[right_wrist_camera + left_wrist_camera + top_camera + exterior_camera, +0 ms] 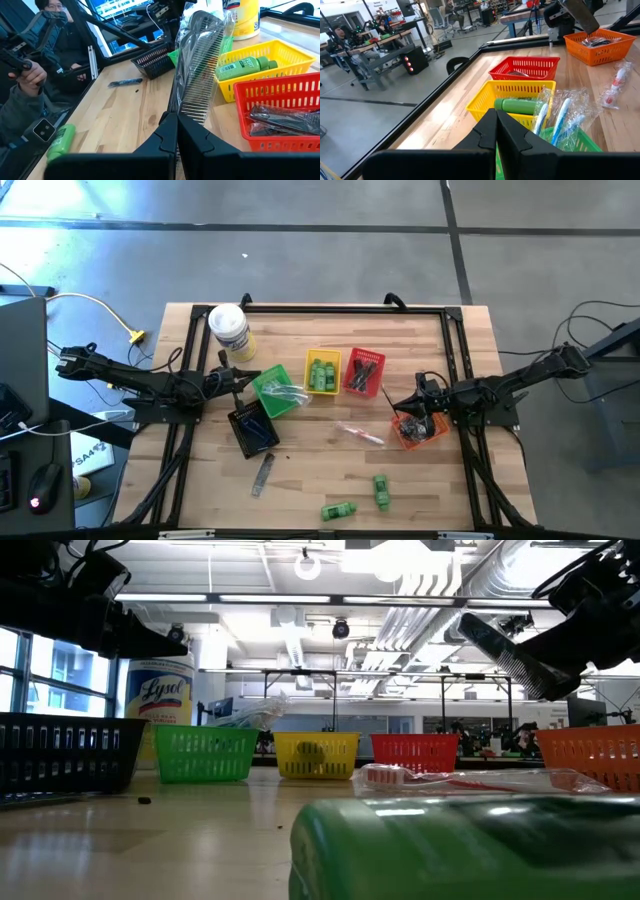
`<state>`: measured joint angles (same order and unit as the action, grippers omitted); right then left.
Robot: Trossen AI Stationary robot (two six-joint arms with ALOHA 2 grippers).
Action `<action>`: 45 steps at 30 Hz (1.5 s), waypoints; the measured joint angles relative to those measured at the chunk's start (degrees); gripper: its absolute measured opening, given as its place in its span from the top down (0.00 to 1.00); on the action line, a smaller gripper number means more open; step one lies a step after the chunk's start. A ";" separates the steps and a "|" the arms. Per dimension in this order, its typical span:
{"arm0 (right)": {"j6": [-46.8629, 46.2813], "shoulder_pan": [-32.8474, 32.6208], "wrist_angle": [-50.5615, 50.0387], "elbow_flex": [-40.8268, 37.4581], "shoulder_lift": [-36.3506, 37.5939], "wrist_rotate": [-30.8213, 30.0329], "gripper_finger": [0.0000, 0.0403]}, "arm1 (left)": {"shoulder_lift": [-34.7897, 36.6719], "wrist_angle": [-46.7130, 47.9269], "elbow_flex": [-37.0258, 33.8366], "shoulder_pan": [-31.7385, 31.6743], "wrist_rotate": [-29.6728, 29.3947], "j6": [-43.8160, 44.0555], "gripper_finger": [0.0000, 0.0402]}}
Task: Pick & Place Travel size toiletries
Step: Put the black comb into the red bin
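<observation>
Two grippers, both closed. I've got the right gripper [176, 120] pinched on a wrapped comb [200, 65], which stands up out of the jaws; the orange basket [418, 430] sits right under them. Left gripper [496, 120] is clamped on nothing, hovering just over the green basket [272, 390]. Green bottle [520, 105] lies in the yellow basket [485, 100] just ahead of the left jaws. Two more green bottles [338, 509] lie loose on the table [300, 480], well away from both.

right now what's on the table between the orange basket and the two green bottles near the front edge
In the high view, between the orange basket and the green bottles, only a clear-wrapped toothbrush lies, close beside the basket; the rest is bare wood.
</observation>
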<state>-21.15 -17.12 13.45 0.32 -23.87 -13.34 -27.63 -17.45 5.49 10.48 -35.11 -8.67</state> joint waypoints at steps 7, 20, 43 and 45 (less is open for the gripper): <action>-0.04 0.00 0.01 0.00 -1.49 0.00 1.00 | -0.01 0.00 0.01 0.02 -0.02 -0.01 1.00; -0.26 0.02 0.91 0.18 -2.03 -2.19 1.00 | -0.01 -0.11 0.01 0.01 -0.01 -0.02 1.00; -1.05 6.74 -15.00 24.50 -25.40 -6.03 1.00 | -0.01 -0.81 -0.01 0.00 0.00 -0.04 1.00; -1.36 8.26 -18.27 27.31 -26.70 -6.01 1.00 | 0.00 -0.83 0.01 0.01 0.00 -0.04 1.00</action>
<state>-22.51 -8.86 -4.82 27.62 -50.57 -19.35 -27.63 -18.28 5.50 10.49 -35.11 -8.71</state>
